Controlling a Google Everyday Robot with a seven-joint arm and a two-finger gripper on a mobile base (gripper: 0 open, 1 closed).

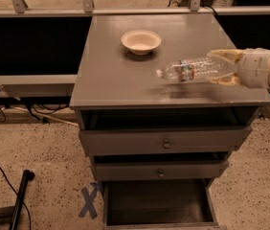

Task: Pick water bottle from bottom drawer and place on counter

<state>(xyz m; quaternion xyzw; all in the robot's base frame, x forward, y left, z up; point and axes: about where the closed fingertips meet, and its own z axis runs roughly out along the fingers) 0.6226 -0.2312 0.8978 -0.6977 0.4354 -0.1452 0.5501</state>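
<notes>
The gripper [222, 68] reaches in from the right, its fingers opening around the base end of the water bottle [192, 71], which is horizontal over the counter [111, 75]. It may roll. The front edge is near; the bowl [141, 41] sits well apart. The bottom drawer [156, 202] stands open.

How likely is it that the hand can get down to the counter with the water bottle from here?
Unlikely. The hand is opening around the water bottle, which is sideways over the front right of the counter; the surface beneath looks bare, and the bowl sits apart, further back.
</notes>
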